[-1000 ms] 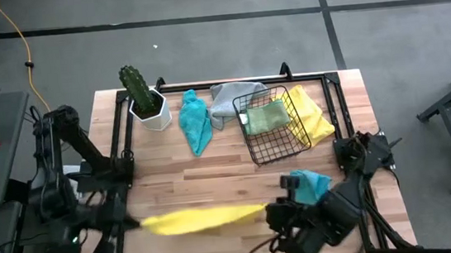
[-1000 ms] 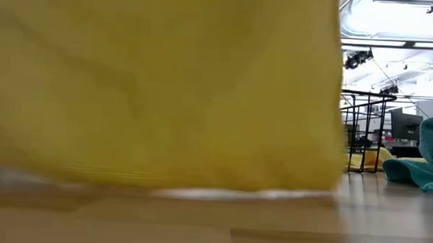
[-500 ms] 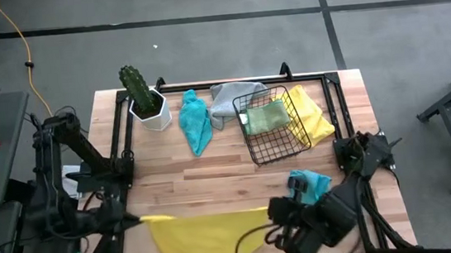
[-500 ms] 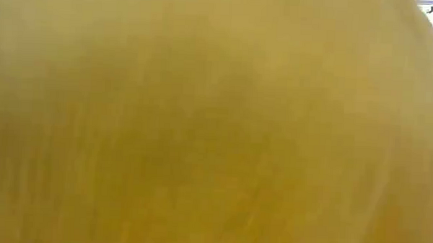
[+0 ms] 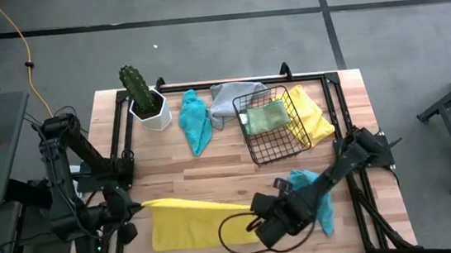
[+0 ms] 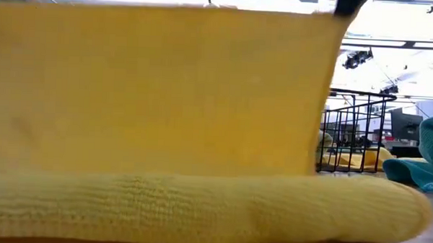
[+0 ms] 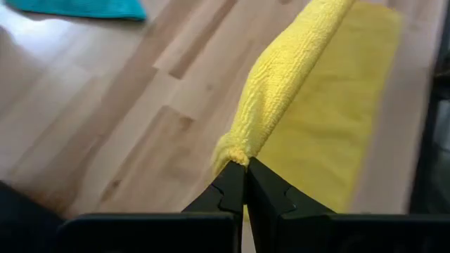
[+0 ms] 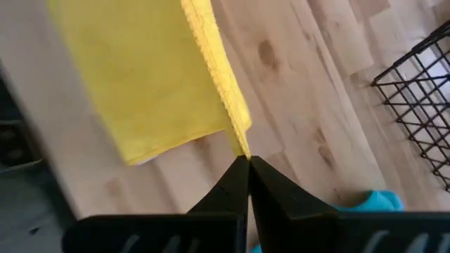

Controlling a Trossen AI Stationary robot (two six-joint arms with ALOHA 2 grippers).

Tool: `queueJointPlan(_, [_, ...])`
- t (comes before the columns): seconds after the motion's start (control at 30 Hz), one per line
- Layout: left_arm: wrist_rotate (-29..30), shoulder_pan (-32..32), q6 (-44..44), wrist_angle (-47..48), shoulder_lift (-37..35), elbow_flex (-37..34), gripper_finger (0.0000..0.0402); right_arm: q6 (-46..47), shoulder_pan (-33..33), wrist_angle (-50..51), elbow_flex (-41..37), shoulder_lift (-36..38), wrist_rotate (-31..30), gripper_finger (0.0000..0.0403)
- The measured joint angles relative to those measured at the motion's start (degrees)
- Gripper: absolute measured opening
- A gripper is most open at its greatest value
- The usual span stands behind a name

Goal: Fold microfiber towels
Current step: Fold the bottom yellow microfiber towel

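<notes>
Right now a yellow towel (image 5: 191, 222) is stretched out at the near edge of the wooden table (image 5: 213, 165), between the two arms. The left gripper (image 5: 136, 208) pinches one top corner with its fingers pressed tight together. The right gripper (image 5: 257, 220) pinches the other top corner the same way. The top edge runs in a straight line from one claw to the other. The bottom part lies on the wood in a soft roll, right at the near edge of the table.

In the low view the yellow towel (image 6: 159, 98) hangs like a flat wall and fills most of the picture.

Just right of the right gripper a teal towel (image 5: 315, 193) lies in a heap, near the right edge of the table. Farther back a black wire basket (image 5: 271, 126) stands with a light green towel (image 5: 266, 117) inside it. Another yellow towel (image 5: 312, 116) lies right beside the basket on its right side. A grey towel (image 5: 227, 97) lies at the far edge, touching the basket. A second teal towel (image 5: 195, 121) lies left of the grey one. A cactus in a white pot (image 5: 147, 101) stands at the far left corner.

The middle of the table, between the held towel and the basket, is bare wood.
</notes>
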State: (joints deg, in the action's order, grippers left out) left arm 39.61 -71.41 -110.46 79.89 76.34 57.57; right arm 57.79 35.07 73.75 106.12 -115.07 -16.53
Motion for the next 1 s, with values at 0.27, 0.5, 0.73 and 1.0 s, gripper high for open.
queueJointPlan(0.27, [-0.06,5.21,0.05,-0.12,-0.01,-8.64,0.0000,-2.98,-5.08,-6.23,-9.22,-0.02,-2.15,0.0000])
queueJointPlan(0.5, [3.06,9.90,-2.92,-1.33,0.17,-16.23,0.0000,-2.35,-8.51,-13.03,-16.22,0.02,-5.39,0.0000])
queueJointPlan(0.73, [5.20,11.84,-2.11,-4.03,0.17,-17.38,0.0000,-2.33,-10.20,-17.16,-19.85,-0.02,-7.04,0.0000])
queueJointPlan(1.0, [8.92,11.78,-1.42,-8.09,0.17,-17.45,0.0000,-2.77,-10.01,-17.11,-18.60,-0.02,-10.11,0.0000])
